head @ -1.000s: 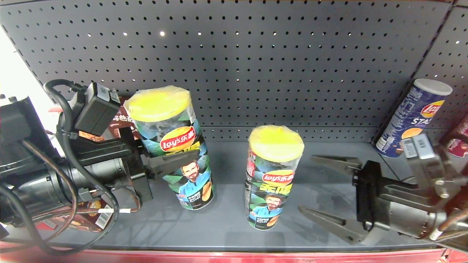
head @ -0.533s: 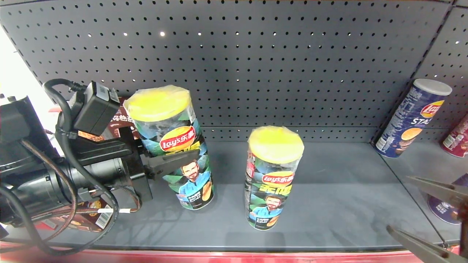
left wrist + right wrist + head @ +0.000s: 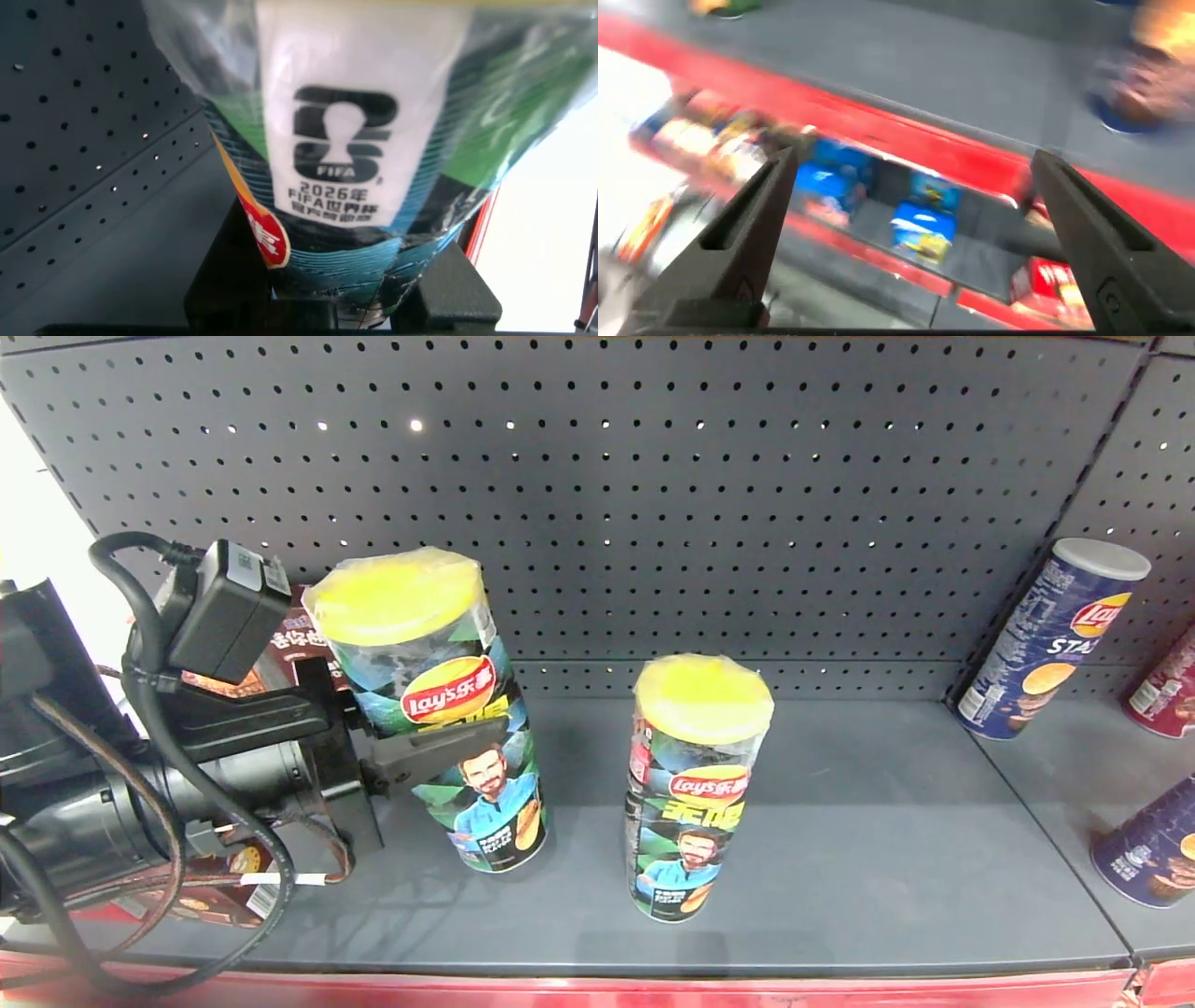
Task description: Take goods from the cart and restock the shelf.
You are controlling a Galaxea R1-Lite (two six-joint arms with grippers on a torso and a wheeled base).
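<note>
You've got a left can (image 3: pixel 448 686) and a middle can (image 3: pixel 695 793), both yellow-lidded with green, blue and black triangles; grey shelf (image 3: pixel 868 859), red-edged; hole-dotted grey back panel (image 3: pixel 653 504); navy can (image 3: pixel 1050 644).

A dark grey pegboard back panel (image 3: pixel 653 476) rises behind the grey shelf (image 3: pixel 868 840). A few of its holes (image 3: pixel 415 425) glow with light from behind. A red strip (image 3: pixel 597 989) runs along the shelf's front edge. A neighbouring pegboard bay (image 3: pixel 1162 457) adjoins on the right, and bright white light (image 3: pixel 37 532) shows past the left end.
</note>
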